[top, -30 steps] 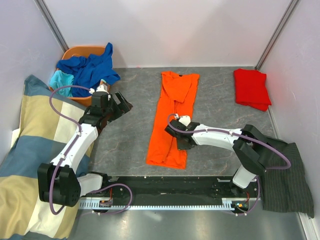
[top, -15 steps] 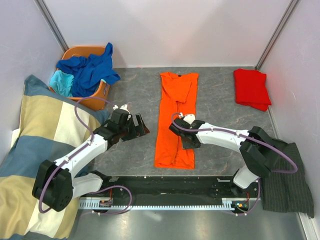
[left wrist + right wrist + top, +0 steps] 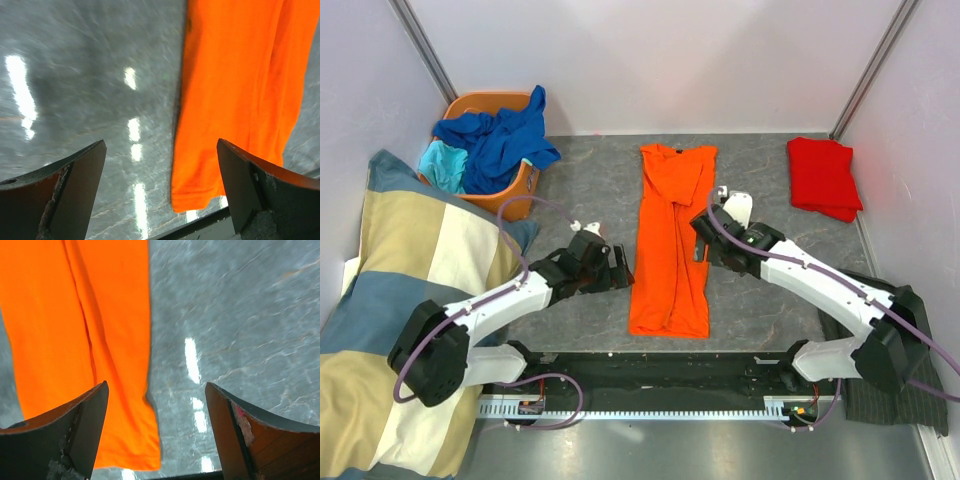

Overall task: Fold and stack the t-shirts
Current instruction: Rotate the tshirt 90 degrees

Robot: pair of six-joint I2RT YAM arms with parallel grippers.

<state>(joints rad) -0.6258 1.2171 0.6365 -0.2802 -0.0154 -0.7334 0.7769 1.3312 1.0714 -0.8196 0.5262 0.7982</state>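
Observation:
A bright orange t-shirt (image 3: pixel 672 240) lies flat in the middle of the table, folded lengthwise into a long strip. My left gripper (image 3: pixel 620 268) is open just left of its lower half, holding nothing. In the left wrist view the shirt's hem corner (image 3: pixel 200 195) lies between my wide-apart fingers (image 3: pixel 75 190). My right gripper (image 3: pixel 703 237) is open over the shirt's right edge, also empty. In the right wrist view the orange t-shirt (image 3: pixel 75 340) fills the left side. A folded red t-shirt (image 3: pixel 823 177) lies at the back right. Royal blue (image 3: pixel 500 140) and turquoise (image 3: pixel 442 160) t-shirts are heaped in a basket.
The orange basket (image 3: pixel 485 98) stands at the back left. A checked blanket (image 3: pixel 410 300) covers the left side. A dark pinstriped cloth (image 3: pixel 895 365) lies at the near right. Walls close in the back and sides, and a black rail (image 3: pixel 660 372) runs along the near edge.
My right gripper opened, let go of the orange shirt and moved back and right to its edge. My left arm swung from beside the basket to the shirt's left side. The shirt's lower end shifted right.

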